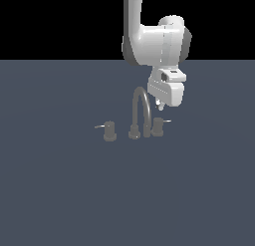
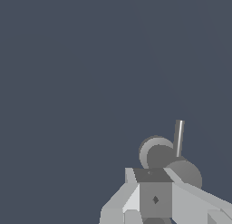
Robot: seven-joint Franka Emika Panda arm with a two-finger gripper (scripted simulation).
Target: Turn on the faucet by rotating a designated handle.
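The faucet (image 1: 141, 110) is a dull-grey set with a tall arched spout. To the exterior view's right of the spout stands the handle (image 1: 158, 126), a stubby knob whose thin bright lever (image 1: 167, 121) points right. My gripper (image 1: 160, 108) hangs just above this knob, not touching it. Its fingers are together with nothing between them. In the wrist view the handle (image 2: 157, 154) lies just beyond the gripper (image 2: 152, 177). The whitish lever rod (image 2: 179, 136) sticks out past the fingers (image 2: 155, 196).
A twin knob (image 1: 108, 132) with a duller lever pointing to the exterior view's left stands on the other side of the spout. Everything rests on a flat blue-grey surface (image 1: 60, 190). The white arm (image 1: 154, 41) rises behind the faucet.
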